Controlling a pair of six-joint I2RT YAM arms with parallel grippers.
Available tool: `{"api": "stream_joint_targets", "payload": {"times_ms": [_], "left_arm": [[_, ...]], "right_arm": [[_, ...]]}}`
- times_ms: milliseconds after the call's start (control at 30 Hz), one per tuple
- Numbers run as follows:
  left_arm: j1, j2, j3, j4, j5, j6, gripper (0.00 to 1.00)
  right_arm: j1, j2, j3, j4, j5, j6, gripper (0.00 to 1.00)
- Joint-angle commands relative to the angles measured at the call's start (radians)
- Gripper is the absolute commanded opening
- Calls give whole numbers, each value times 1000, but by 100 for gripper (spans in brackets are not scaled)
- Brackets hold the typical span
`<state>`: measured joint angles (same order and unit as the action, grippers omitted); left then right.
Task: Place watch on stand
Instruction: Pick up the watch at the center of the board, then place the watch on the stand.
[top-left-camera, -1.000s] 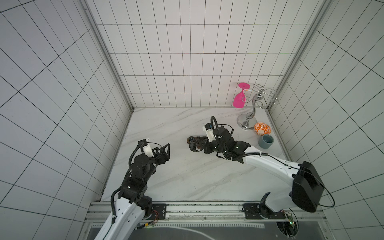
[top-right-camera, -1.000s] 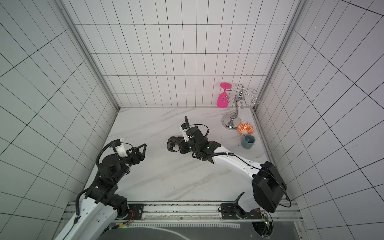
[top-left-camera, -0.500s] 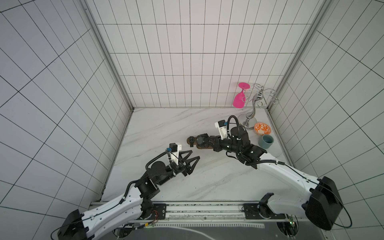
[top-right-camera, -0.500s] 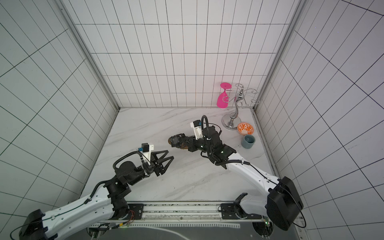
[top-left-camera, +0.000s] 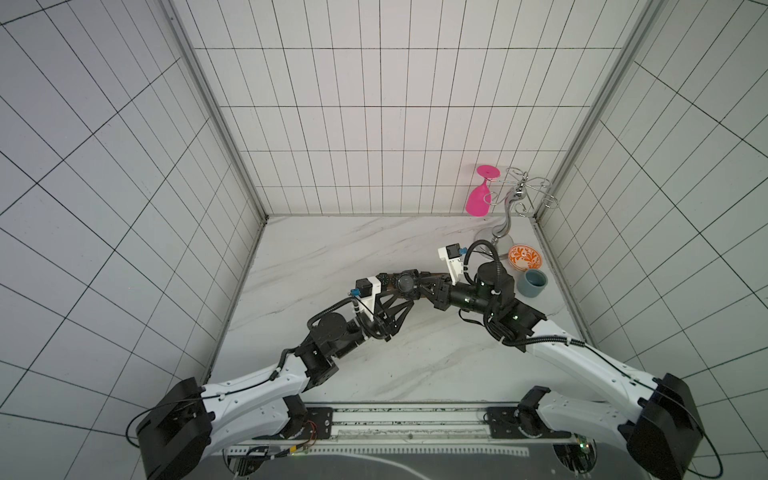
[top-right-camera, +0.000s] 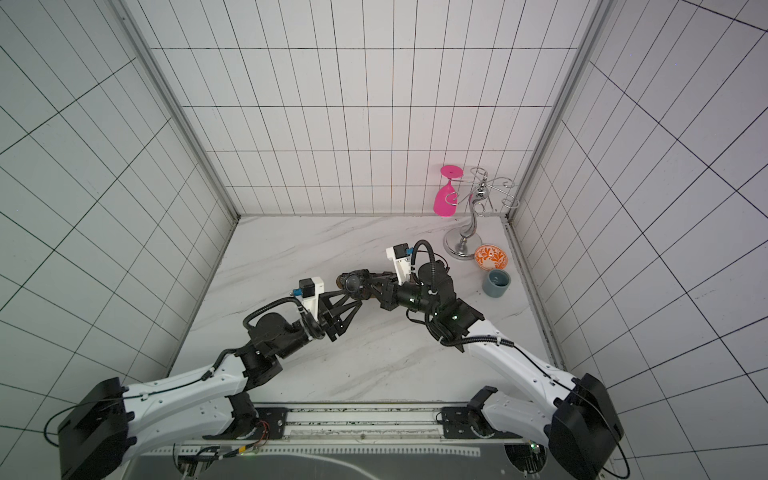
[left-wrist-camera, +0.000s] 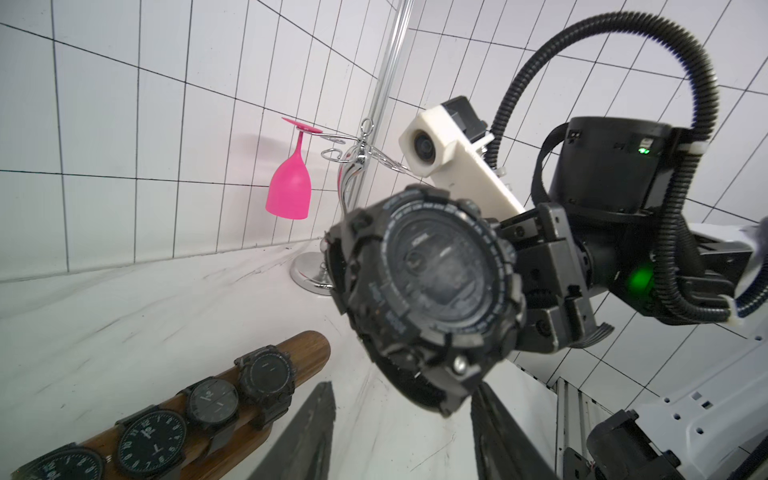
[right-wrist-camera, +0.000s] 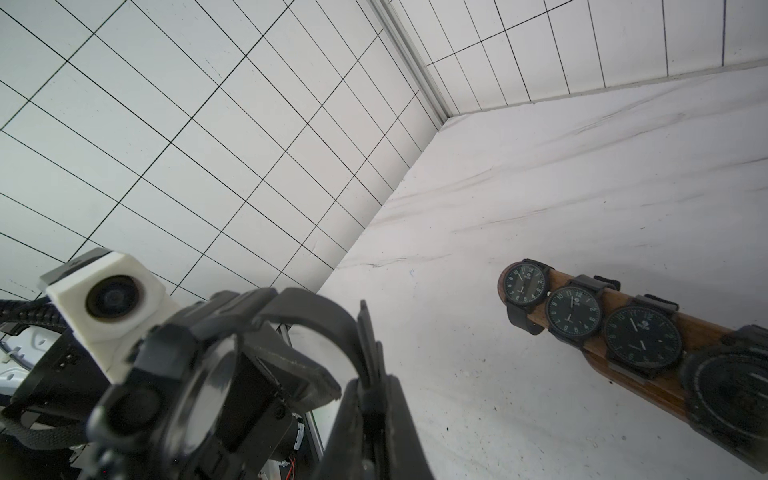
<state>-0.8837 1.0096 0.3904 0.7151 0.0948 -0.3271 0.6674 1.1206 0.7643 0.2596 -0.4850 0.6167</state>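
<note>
Black watch (left-wrist-camera: 428, 299), brown stand (left-wrist-camera: 307, 353), pink glass (top-left-camera: 478, 201), orange-and-white patterned bowl (top-left-camera: 525, 257), grey-blue cup (top-left-camera: 532, 283), grey-veined white tabletop (top-left-camera: 332, 249).

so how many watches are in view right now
5. Four watches sit in a row on the stand; a fifth, chunky watch is pinched by the right gripper. More may be hidden.

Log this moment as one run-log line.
right gripper: shut on watch, aloft | left gripper: open, flanking watch | stand: holds four watches, end bare
</note>
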Motion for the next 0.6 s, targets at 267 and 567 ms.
{"api": "stream_joint_targets", "payload": {"times_ms": [267, 567], "left_arm": [[-21, 37, 69, 78, 104, 72, 30], [-22, 63, 85, 92, 108, 60, 18]], "right_arm": [[-4, 2, -62, 77, -62, 49, 0], [-1, 17, -66, 91, -84, 54, 0]]}}
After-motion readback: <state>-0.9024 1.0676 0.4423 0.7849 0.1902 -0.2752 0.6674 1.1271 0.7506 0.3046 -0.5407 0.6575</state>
